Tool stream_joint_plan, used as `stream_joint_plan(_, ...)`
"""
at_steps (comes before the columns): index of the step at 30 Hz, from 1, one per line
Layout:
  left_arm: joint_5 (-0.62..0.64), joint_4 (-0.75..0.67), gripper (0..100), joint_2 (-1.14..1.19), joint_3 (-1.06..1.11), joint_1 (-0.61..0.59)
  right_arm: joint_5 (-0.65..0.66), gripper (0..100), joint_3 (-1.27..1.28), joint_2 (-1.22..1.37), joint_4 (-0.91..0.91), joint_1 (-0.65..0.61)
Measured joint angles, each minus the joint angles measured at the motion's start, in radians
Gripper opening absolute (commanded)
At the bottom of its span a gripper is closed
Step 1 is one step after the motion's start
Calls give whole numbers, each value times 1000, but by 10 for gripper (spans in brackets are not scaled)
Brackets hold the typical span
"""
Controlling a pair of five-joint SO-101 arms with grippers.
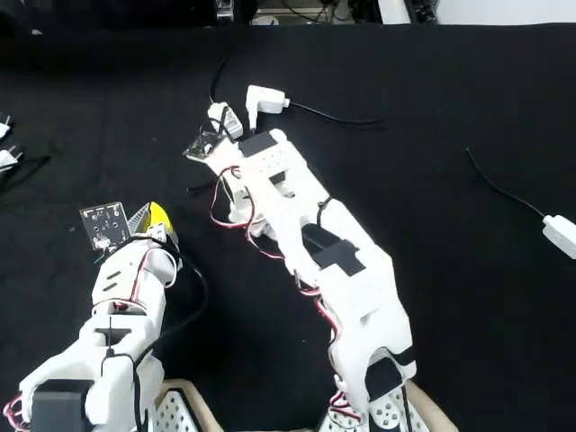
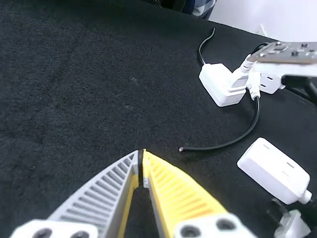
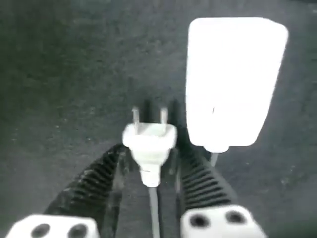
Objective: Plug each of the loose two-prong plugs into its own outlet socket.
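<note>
Black table point(image 1: 450, 108): right pincer point(image 3: 151, 151) clamps plug point(image 3: 148, 136) beside socket point(image 3: 233, 79); left pincer point(image 2: 142, 154) closed, empty

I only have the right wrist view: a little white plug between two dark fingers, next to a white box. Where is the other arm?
Observer: The left gripper is shut on nothing. It hangs over bare black cloth, well apart from your plug.
Operator: Does the white box have a wire?
Observer: Yes. In the high view a black cord runs from the white box off to the right.
Operator: Are there any more boxes?
Observer: A second white box lies at the high view's right edge, with a thin cord of its own.
</note>
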Motion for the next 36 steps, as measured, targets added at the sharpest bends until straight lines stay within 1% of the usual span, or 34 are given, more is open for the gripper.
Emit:
stream_joint_plan(2,0,0,30,0,0,0,0,11,0,0,0,0)
stream_joint_plan(5,0,0,30,0,0,0,0,12,0,0,2,0)
stream_joint_plan(10,0,0,30,0,0,0,0,12,-49,3,104,-12)
stream_joint_plan(12,0,0,30,0,0,6,-6,12,-61,-17,146,-34)
stream_joint_plan(17,0,0,31,0,0,34,-103,12,-57,-140,206,-112)
stream_joint_plan(21,-2,0,31,0,0,52,-146,12,31,-244,245,-183)
stream_joint_plan(23,-2,-8,30,0,0,54,-172,12,84,-302,236,-187)
stream_joint_plan(27,-2,-38,30,0,0,54,-180,12,221,-437,127,-176)
stream_joint_plan(32,-2,-124,30,0,0,107,-91,12,442,-652,18,-147)
stream_joint_plan(36,-2,-181,30,0,0,164,-66,12,600,-818,-55,-137)
